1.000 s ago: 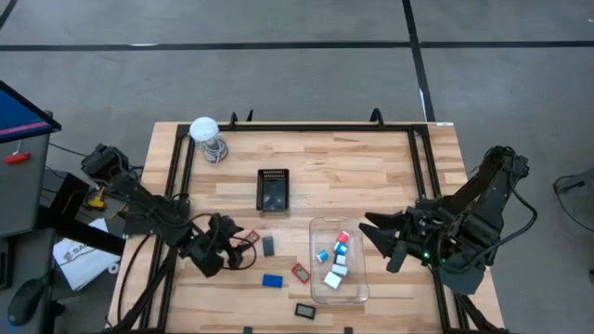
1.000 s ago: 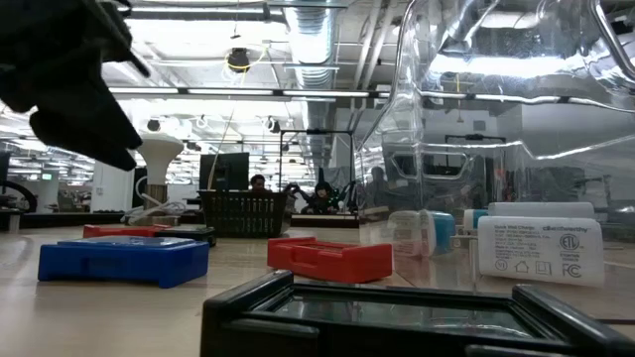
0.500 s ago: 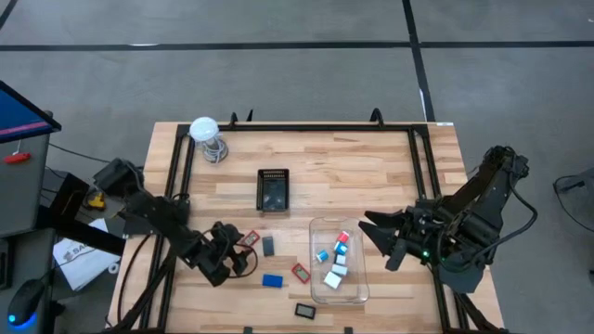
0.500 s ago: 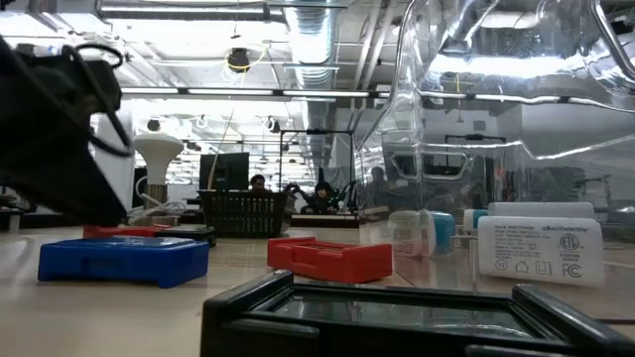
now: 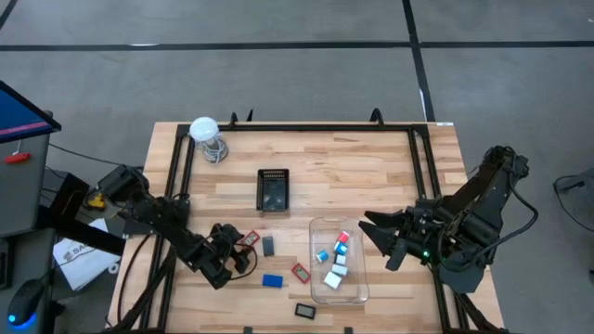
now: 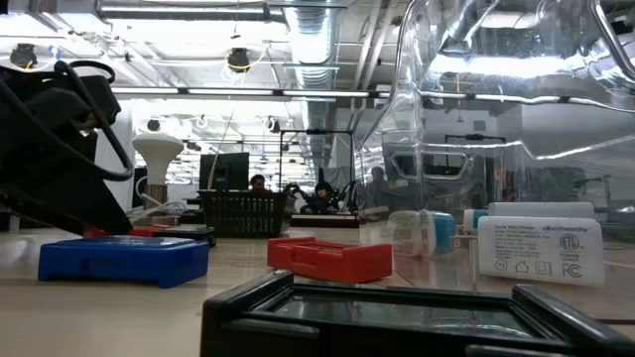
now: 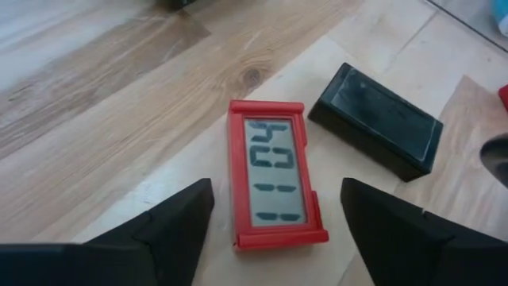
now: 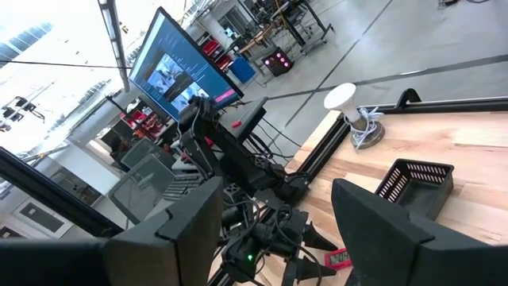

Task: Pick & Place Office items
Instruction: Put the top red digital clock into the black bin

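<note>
My left gripper (image 7: pixel 278 238) (image 5: pixel 239 249) is open and low over the table. Its fingers stand on either side of a flat red piece with a grey display (image 7: pixel 276 181) (image 5: pixel 249 238) without touching it. A black block (image 7: pixel 375 119) (image 5: pixel 268 245) lies flat just beyond. A blue piece (image 5: pixel 272 280) (image 6: pixel 124 258), a second red piece (image 5: pixel 301 273) (image 6: pixel 330 258) and a black framed piece (image 5: pixel 305 311) lie flat near the table's near edge. Several white and cyan-and-red bits (image 5: pixel 334 260) sit inside the clear box. My right gripper (image 8: pixel 274 238) (image 5: pixel 376 239) is open, hovering right of the box.
The clear plastic box (image 5: pixel 325 225) stands right of centre and fills the right side of the low view (image 6: pixel 516 149). A black mesh tray (image 5: pixel 273 189) sits mid-table. A white cone-shaped lamp with a cord wound round its stand stands at the far left corner. People sit far behind the table.
My left gripper has come down toward the table and a little toward its near edge, ending low around the red display piece. The pieces on the table have not moved.
</note>
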